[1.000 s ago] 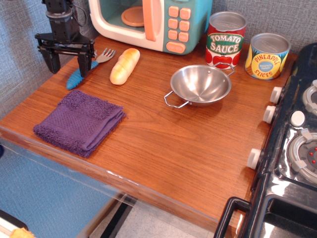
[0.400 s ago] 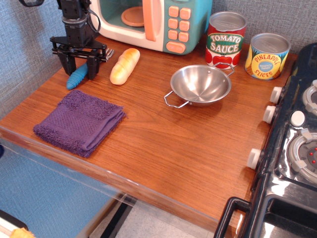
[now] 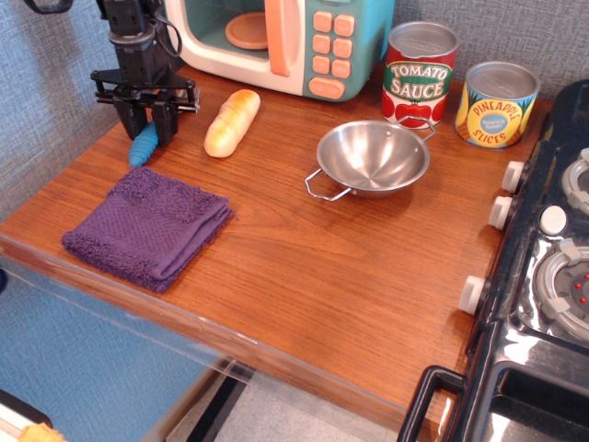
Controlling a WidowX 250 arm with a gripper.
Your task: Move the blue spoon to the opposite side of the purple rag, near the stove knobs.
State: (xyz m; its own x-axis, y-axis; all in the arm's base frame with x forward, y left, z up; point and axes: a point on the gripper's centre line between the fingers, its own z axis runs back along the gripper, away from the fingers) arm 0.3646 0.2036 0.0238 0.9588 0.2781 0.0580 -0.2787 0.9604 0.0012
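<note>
The blue spoon [image 3: 142,148] lies at the back left of the wooden counter, just beyond the purple rag [image 3: 147,226]. Only its blue handle end shows; the head is hidden behind my gripper. My gripper [image 3: 150,129] stands upright over the spoon, its two black fingers drawn in against the handle's upper part. The rag lies folded near the front left edge. The three stove knobs [image 3: 500,212] run along the left edge of the black stove [image 3: 543,368] at the far right, well away from the spoon.
A yellow bread roll [image 3: 231,122] lies right of the gripper. A steel bowl [image 3: 373,158] sits mid-counter. A toy microwave [image 3: 285,41], a tomato sauce can [image 3: 419,75] and a pineapple can [image 3: 497,103] line the back. The counter's front edge [image 3: 230,336] drops off.
My gripper moved right and down over the spoon, then its fingers narrowed onto the blue handle. The spoon's pronged head is now hidden behind the gripper.
</note>
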